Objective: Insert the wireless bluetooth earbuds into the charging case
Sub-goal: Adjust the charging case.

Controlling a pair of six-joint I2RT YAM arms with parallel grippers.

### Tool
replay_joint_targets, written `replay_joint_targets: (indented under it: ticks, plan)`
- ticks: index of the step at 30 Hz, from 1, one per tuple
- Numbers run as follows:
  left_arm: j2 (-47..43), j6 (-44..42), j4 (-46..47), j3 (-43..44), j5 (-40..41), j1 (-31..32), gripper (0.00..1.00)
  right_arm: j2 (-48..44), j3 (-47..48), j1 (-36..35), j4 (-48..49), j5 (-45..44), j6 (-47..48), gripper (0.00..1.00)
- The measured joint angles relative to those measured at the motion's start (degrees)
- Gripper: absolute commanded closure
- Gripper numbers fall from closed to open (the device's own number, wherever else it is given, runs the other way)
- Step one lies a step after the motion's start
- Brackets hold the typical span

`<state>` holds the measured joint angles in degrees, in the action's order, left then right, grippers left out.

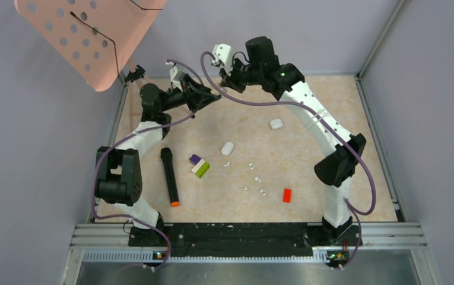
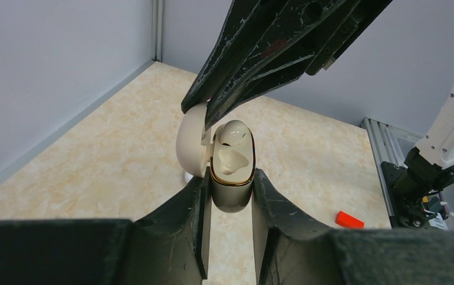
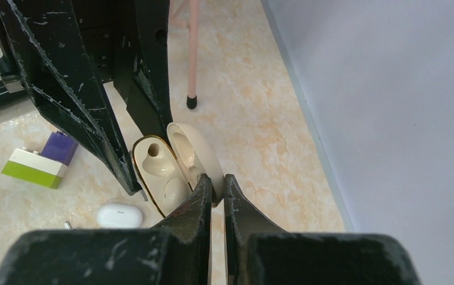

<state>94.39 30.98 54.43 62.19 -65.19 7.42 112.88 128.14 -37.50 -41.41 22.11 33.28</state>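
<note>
A pink perforated panel (image 1: pixel 88 35) hangs over the far left corner, well up and left of the red brick (image 1: pixel 287 195). A black marker (image 1: pixel 169 177) with an orange tip lies well left of the brick, its length running near to far. Right of the marker sits a purple, white and green block (image 1: pixel 199 165). One closed white case (image 1: pixel 228 148) lies left of the brick and farther back, and a second closed case (image 1: pixel 276 123) lies almost straight behind the brick. Tiny white earbuds (image 1: pixel 251 166) are scattered loose on the table between the block and the brick, the nearest one just left of the brick.

The open charging case (image 2: pixel 231 199) is held above the table, far back and left of the brick, where the two arms meet. The left tool (image 2: pixel 230 177) is closed around its body, one finger on each side. The right tool (image 3: pixel 216 181), almost fully closed, pinches the edge of the lid (image 2: pixel 190 142).

In the left wrist view the oval mouth faces the camera. Its long axis runs along the fingers, and the lid is swung out to that view's left. I cannot tell whether the sockets are filled.

The table (image 1: pixel 331 107) is cream with a marbled pattern. Lilac-grey walls stand around it.
</note>
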Motion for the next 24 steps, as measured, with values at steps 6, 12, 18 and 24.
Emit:
replay_joint_targets:
  ticks: [6,12,18,24]
  plan:
    - [0.8,0.1,1.0,-0.1,-0.4,0.0,1.00,-0.3,1.1,0.0,0.0,-1.5,-3.9,0.51]
    - [1.7,0.4,0.9,-0.6,0.1,-0.2,1.00,-1.2,9.1,0.9,-1.4,-1.7,-10.6,0.44]
    - [1.7,0.9,0.9,-0.6,1.0,-0.8,1.00,-10.5,-0.8,2.8,-0.6,-0.4,-13.5,0.43]
    - [1.7,0.9,0.3,-0.7,2.3,-2.2,1.00,-17.2,-24.1,5.9,0.1,3.3,-10.1,0.41]
